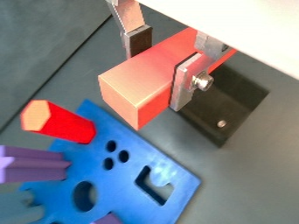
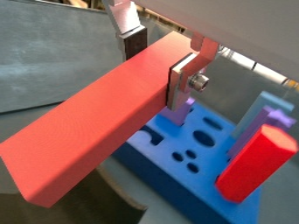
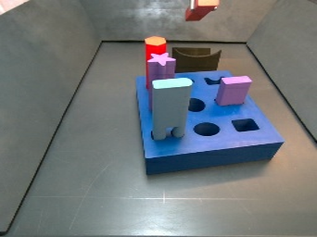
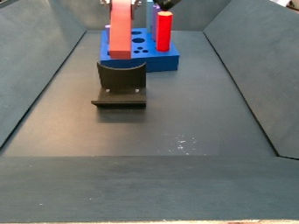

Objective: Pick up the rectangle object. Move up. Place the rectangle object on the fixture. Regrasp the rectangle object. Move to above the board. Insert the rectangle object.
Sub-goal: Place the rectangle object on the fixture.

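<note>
The rectangle object [image 1: 138,83] is a long salmon-red bar, and it also shows in the other wrist view [image 2: 93,131]. My gripper [image 1: 162,61] is shut on it, with one silver finger [image 1: 187,80] flat on its side and the dark pad of the other on the opposite side. The grip is the same in the second wrist view [image 2: 159,63]. In a side view the bar [image 4: 121,26] hangs in the air above the dark fixture [image 4: 121,83]. Only its end [image 3: 202,9] shows in the other side view, high over the fixture [image 3: 196,57]. The blue board [image 3: 247,139] lies beside the fixture.
On the board stand a red cylinder with a yellow top [image 3: 155,46], a purple star peg [image 3: 161,63], a tall light-blue block [image 3: 170,106] and a purple block [image 3: 235,90]. Grey walls [image 3: 74,83] enclose the floor.
</note>
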{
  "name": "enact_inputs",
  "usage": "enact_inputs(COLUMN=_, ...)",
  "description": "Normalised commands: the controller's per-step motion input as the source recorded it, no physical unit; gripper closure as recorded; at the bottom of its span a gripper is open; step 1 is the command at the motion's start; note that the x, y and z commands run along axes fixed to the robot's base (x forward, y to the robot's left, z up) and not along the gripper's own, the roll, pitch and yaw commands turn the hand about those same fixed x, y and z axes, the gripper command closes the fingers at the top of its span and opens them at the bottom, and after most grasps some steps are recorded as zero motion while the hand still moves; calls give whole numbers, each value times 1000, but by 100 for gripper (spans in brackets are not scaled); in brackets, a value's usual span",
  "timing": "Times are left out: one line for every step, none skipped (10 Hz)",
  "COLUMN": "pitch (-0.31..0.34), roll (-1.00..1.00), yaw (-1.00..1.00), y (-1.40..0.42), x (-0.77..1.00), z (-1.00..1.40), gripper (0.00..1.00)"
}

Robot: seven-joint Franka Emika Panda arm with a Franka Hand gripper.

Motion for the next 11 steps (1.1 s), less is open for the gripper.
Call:
enact_inputs(pitch=157, roll=-1000, yaw=-74, y=41, x=56, z=-16, gripper=100)
enact_inputs(pitch=167, roll=-1000, yaw=-98, y=39, x=73, z=-19, gripper=100)
enact_inputs(pitch=184, roll=-1000, yaw=-137, y=46, x=87, z=-21, gripper=100)
enact_inputs(pitch=191, roll=-1000, yaw=-175, y=47, x=89, z=-23, gripper=100)
enact_inputs(pitch=174, roll=-926, yaw=-193, y=46, x=87, z=-19, gripper=100)
enact_inputs(pitch=118, roll=-691, yaw=-209, y=45, x=83, z=-19, gripper=100)
enact_inputs(pitch=68, roll=-450, yaw=-213, y=47, x=79, z=-19, gripper=100)
enact_inputs(pitch=35, roll=-284, yaw=-202, y=37, x=80, z=-16, gripper=100)
enact_inputs(pitch=11, roll=-217, yaw=-189, y=29, x=75, z=-7, gripper=100)
enact_inputs(pitch=-57, roll=-179, yaw=-126, y=125, x=90, z=-1000, gripper=100)
enact_inputs(pitch=-79, roll=-169, yaw=-102, y=126, x=94, z=-1000, gripper=100)
